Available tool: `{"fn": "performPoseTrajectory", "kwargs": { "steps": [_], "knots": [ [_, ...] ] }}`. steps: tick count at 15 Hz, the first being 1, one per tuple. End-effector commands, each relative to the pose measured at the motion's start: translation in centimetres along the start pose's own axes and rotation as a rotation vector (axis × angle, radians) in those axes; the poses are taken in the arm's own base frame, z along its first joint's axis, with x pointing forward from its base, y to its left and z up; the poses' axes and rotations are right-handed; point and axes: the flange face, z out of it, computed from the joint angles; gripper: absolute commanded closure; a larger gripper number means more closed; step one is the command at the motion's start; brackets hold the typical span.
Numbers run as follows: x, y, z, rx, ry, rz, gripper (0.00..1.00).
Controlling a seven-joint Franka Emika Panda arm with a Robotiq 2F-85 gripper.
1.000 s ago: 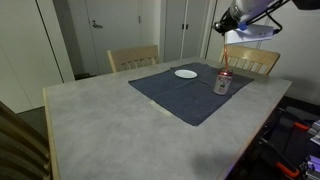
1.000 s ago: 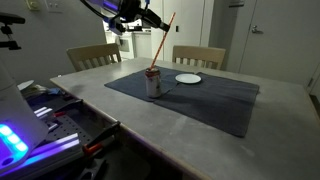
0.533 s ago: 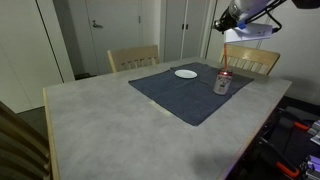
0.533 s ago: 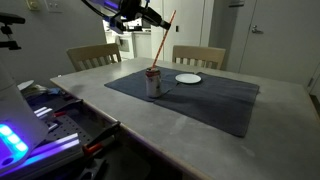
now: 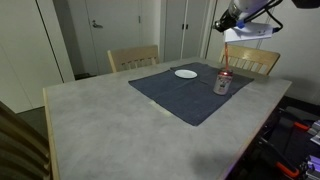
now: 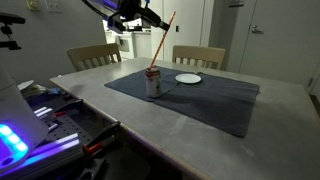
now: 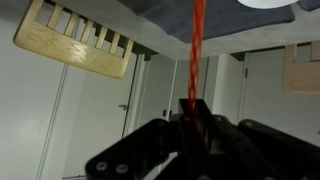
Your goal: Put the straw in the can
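The thin red-orange straw slants down from my gripper to the top of the silvery can, which stands on the dark mat. In an exterior view the straw hangs nearly upright over the can, with the gripper high above it. Whether its lower tip is inside the can's opening I cannot tell. The wrist view is upside down. There the gripper is shut on the straw, which runs away toward the table. The can is hidden in that view.
A flat white plate lies on the dark blue mat beyond the can, also in an exterior view as the plate. Wooden chairs stand at the table's far side. Equipment with lights sits beside the table.
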Motion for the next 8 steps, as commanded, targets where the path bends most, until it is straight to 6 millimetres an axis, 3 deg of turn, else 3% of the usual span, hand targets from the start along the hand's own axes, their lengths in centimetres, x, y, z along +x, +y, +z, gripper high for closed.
{"fn": "performPoseTrajectory", "kwargs": {
  "steps": [1,8],
  "knots": [
    [-0.46,-0.36,-0.03,-0.024,-0.009,-0.017,0.98],
    [-0.5,-0.74,-0.02,-0.021,-0.003,-0.011,0.98]
  ]
}}
